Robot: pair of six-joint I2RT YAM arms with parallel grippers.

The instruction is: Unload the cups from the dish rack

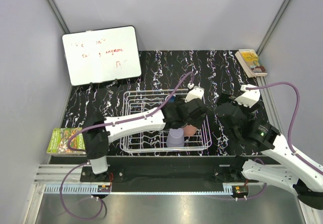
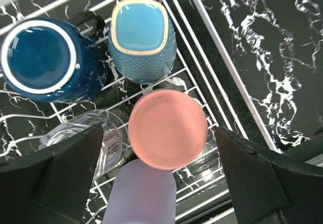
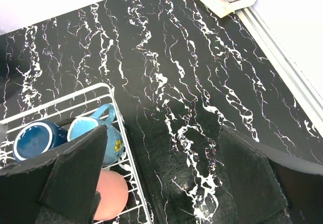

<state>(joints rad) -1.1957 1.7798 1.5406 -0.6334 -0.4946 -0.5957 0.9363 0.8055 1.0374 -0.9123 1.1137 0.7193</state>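
The white wire dish rack (image 1: 132, 103) sits mid-table. In the left wrist view it holds a dark blue cup (image 2: 40, 57), a light teal-blue cup with a handle (image 2: 141, 37), an upturned salmon pink cup (image 2: 167, 128), a clear glass (image 2: 81, 133) and a lavender cup (image 2: 141, 193). My left gripper (image 2: 160, 156) is open and empty, its fingers on either side of the pink cup and above it. My right gripper (image 3: 161, 153) is open and empty over bare table just right of the rack (image 3: 118, 128). The lavender cup (image 1: 175, 137) and pink cup (image 1: 190, 129) show at the rack's near right.
A whiteboard (image 1: 101, 55) leans at the back left. A book (image 1: 251, 62) lies at the back right corner. A green book (image 1: 63, 140) lies left of the rack. The black marbled table (image 3: 202, 72) stretches right of the rack.
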